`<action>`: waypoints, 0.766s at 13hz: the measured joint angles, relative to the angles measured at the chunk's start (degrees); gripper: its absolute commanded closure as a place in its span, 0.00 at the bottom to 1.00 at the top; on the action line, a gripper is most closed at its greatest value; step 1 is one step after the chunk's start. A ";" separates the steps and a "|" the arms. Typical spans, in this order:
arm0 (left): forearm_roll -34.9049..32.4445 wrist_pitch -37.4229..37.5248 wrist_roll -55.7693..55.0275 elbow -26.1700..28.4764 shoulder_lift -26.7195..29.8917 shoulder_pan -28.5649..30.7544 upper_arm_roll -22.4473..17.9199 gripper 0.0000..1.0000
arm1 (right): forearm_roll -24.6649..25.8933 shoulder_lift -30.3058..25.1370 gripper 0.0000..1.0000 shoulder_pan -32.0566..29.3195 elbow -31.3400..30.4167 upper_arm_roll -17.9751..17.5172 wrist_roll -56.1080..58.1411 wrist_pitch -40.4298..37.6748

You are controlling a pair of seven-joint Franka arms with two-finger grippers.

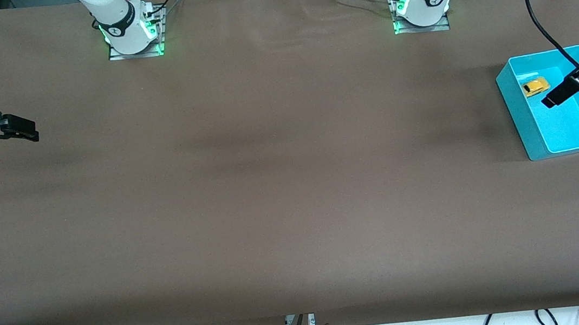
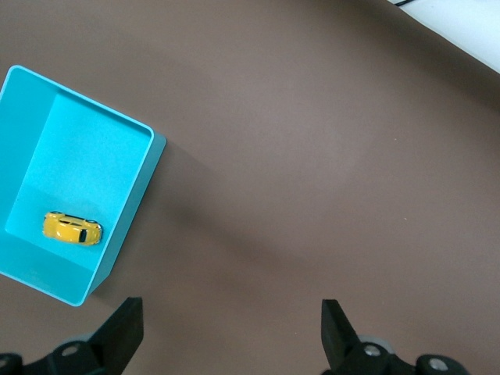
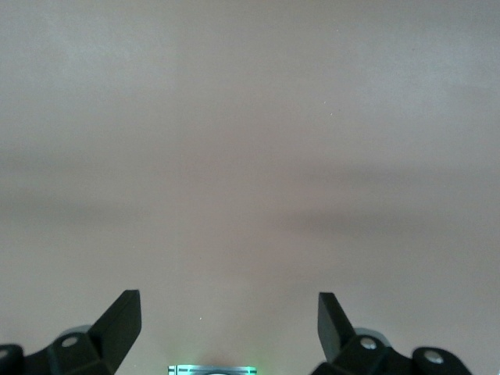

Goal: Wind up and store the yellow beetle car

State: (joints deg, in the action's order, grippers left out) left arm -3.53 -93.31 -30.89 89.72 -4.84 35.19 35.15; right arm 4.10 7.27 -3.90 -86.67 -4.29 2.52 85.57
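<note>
The left end effector (image 1: 559, 92) hangs over the bench beside the cyan bin (image 1: 511, 93) with its fingers (image 2: 125, 332) spread wide and nothing between them. The yellow beetle car (image 1: 536, 86) lies inside this bin, near the wall farther from the front camera. The bin stands at the left arm's end of the brown bench (image 1: 281, 185). The right end effector (image 1: 24, 130) waits over the right arm's end of the bench, also released and holding nothing.
</note>
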 measured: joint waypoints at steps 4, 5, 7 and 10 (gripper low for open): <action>0.08 -1.47 3.38 -0.06 -0.29 -19.67 -19.01 0.00 | 0.00 0.00 0.00 -0.03 0.02 0.01 0.00 0.00; 0.08 -1.49 3.97 -0.06 -0.36 -22.85 -21.97 0.00 | 0.00 0.00 0.00 -0.03 0.02 0.01 0.00 0.00; 0.08 -1.50 5.72 -0.06 -0.40 -28.18 -27.11 0.00 | 0.00 0.00 0.00 -0.03 0.02 0.02 0.00 0.00; 0.31 -1.50 7.91 -0.06 -0.38 -33.32 -32.34 0.00 | 0.00 0.00 0.00 -0.06 0.03 0.02 0.00 0.00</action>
State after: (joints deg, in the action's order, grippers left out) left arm -3.23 -94.81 -22.98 89.66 -5.22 1.87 2.81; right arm 4.10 7.27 -3.96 -86.64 -4.27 2.52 85.57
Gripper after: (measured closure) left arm 0.000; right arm 0.000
